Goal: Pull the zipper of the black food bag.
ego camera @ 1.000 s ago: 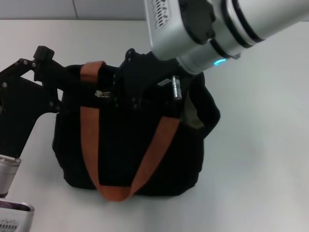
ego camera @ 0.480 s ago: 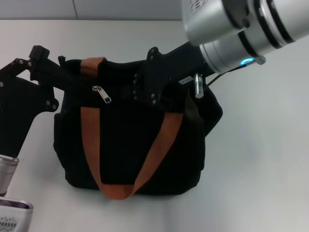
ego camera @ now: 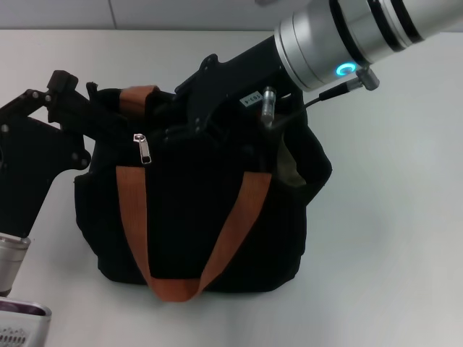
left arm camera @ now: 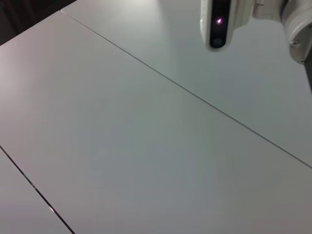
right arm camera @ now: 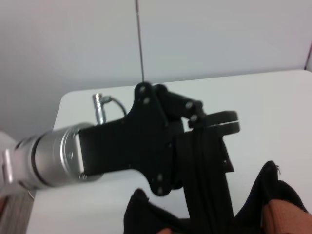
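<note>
Spotted one bag (ego camera: 188, 231) on the white bench (ego camera: 391, 238), standing short of the far edge. Counted one zipper (ego camera: 144, 149): a silver tab hanging loose at the bag's top seam, just above the nearer strap's left leg.

Found the right gripper (ego camera: 173, 134) reaching down over the bag's mouth from the far right. Placed its tip close beside the zipper, on the tab's right, with a small gap between and no contact. Lost that tip against the black cloth, so could not tell whether it was spread or pressed together.

Caught the left gripper (ego camera: 101, 112) at the bag's far left corner, just left of the zipper. Checked the right wrist view: left gripper (right arm camera: 214, 122) pressed together, pinching the bag's black top edge.

Counted two orange straps: the near one (ego camera: 134, 217) looping down the front of the bag, the far one (ego camera: 137, 97) peeking up beside the left gripper. Counted two grippers, one per arm. Noted one silver plug (ego camera: 268, 107) on the right gripper's body, with one thin cable (ego camera: 325, 95) running off it toward the arm.
</note>
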`<state>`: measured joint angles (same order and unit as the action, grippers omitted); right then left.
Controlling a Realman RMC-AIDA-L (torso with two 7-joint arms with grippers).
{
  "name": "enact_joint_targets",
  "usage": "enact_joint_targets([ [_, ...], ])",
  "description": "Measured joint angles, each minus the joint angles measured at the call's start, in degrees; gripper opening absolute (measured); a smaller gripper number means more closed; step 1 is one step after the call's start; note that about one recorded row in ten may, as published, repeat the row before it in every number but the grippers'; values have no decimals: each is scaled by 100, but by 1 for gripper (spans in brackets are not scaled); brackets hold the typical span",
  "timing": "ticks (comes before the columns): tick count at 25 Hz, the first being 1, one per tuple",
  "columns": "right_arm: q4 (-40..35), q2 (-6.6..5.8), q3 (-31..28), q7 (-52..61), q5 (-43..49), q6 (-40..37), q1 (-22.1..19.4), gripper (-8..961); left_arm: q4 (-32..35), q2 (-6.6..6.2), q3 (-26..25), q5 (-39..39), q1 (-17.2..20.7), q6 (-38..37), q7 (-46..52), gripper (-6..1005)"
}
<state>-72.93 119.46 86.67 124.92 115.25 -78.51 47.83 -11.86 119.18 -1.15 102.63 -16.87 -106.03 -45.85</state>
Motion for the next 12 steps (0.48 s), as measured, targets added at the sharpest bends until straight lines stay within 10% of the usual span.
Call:
enact_joint_targets([
  [12, 732, 12, 13, 1430, -50, -98, 488, 426, 58, 0, 1, 83, 268, 325, -517, 16],
])
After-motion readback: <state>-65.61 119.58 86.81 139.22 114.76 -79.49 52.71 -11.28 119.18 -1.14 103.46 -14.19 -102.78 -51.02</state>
